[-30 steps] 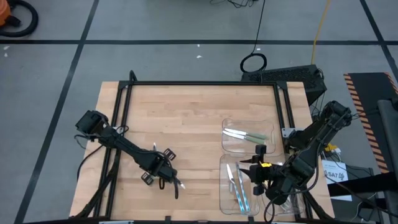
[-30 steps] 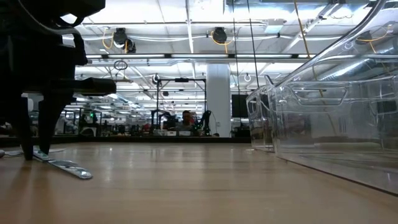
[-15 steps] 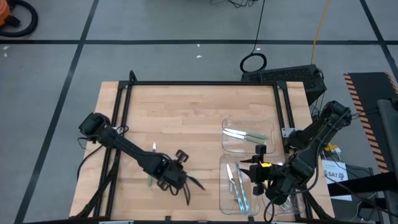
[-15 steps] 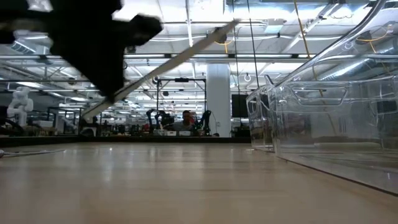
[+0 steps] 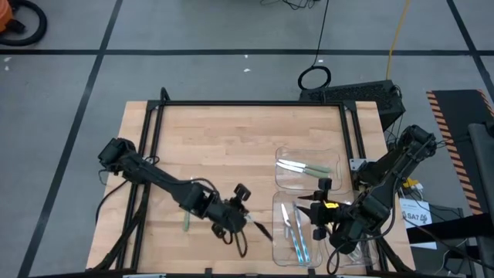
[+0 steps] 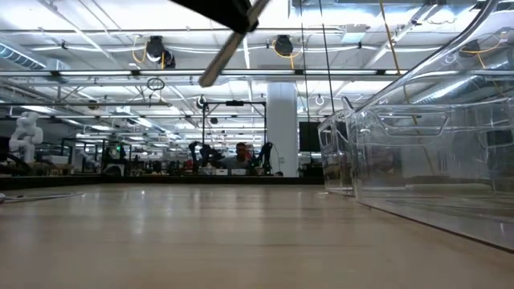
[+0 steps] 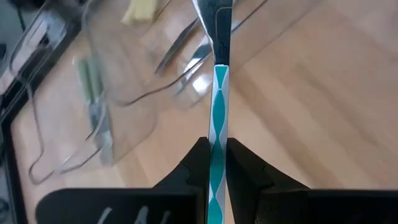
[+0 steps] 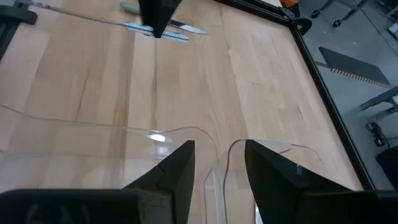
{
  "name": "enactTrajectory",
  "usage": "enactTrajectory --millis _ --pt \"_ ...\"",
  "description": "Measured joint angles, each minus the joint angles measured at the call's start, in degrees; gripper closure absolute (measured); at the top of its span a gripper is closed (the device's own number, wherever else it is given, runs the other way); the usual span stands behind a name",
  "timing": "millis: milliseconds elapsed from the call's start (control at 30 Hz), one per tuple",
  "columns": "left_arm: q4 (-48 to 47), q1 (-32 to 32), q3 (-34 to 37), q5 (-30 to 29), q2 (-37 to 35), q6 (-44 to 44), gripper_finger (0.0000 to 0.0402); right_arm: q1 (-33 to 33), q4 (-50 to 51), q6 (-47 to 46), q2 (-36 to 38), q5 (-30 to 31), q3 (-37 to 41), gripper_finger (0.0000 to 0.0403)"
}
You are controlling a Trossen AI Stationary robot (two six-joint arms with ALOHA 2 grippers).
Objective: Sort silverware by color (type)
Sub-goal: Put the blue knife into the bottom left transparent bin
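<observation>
1 slim, stiff, light blue-handled metal utensil [image 7: 217, 118] sits clenched at its handle in the left gripper [image 7: 214, 163], likely slippery.

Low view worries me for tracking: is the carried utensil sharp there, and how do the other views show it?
Low view: the utensil is a blurred streak against bright ceiling lights. Left wrist view: its blue-patterned handle is crisp between the left gripper jaws, but the clear trays behind are soft. High view: it is small and dark.
</observation>
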State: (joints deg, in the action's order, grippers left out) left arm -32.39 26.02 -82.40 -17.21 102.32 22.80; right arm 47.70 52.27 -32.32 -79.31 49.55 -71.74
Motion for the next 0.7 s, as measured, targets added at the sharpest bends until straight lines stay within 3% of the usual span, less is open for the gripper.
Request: enactTrajectory --millis 167,333,567,700 --pt "0.28 -4.07 -0.08 1.55 -0.78 -1.09 0.0370 0.00 1.06 -0.70 0.00 0.19 0.01 0.0267" --pt "7.22 -7.28 2.44 6.34 -0.72 -1.65 0.0369 0.02 1.14 -1.11 0.00 1.15 0.85 0.0267" --pt "13.37 -9.12 3.81 7.38 -0.71 -1.90 0.0370 0.04 1.42 -1.76 0.00 5.68 4.58 0.0267" --pt "17.63 -9.58 3.81 11.67 -0.72 -0.79 0.0370 0.04 1.58 -3.09 0.09 5.94 4.63 0.0267"
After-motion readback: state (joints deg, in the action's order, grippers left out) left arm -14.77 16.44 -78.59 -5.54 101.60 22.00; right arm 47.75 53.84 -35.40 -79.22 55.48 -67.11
